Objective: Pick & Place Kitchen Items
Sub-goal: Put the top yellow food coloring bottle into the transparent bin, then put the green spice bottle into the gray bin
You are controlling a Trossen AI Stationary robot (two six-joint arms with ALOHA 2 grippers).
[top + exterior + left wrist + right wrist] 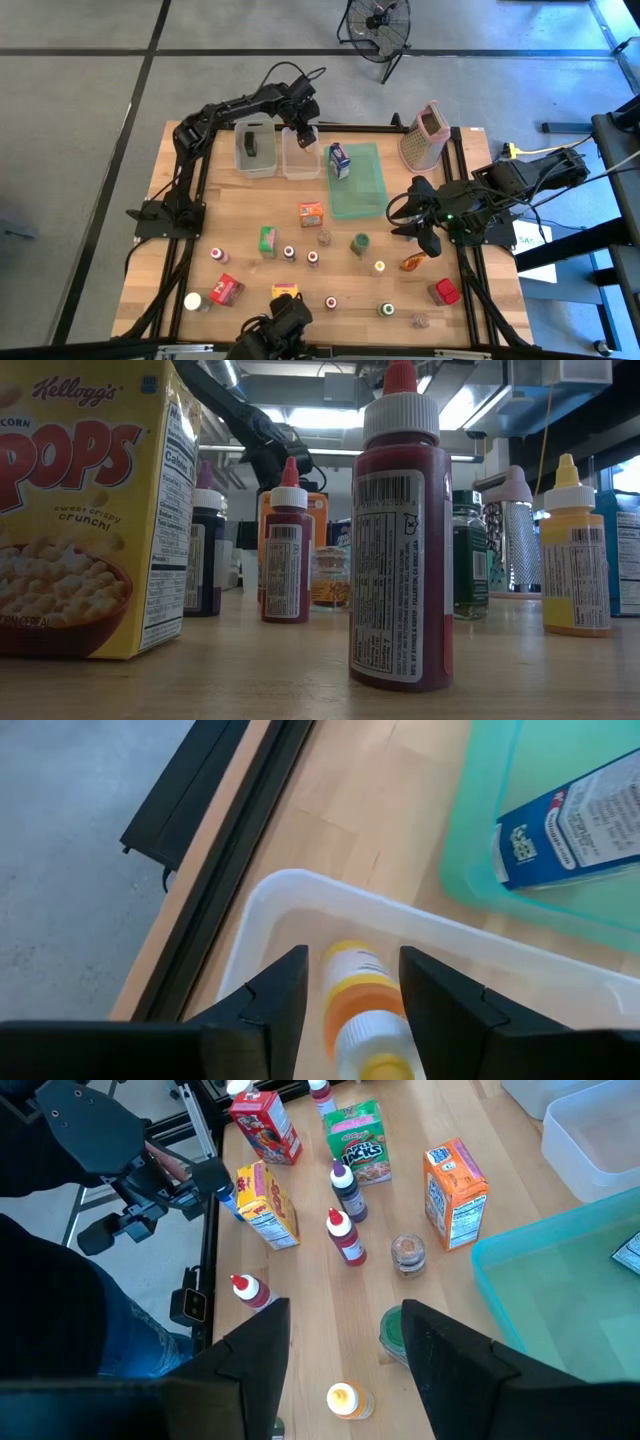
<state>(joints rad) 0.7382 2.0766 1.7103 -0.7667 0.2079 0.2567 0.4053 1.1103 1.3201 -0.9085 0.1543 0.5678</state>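
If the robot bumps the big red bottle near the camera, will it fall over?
Probably it could. The red bottle is tall and narrow on a small base, so a high push may tip it. It looks full, so a low nudge might just slide it.
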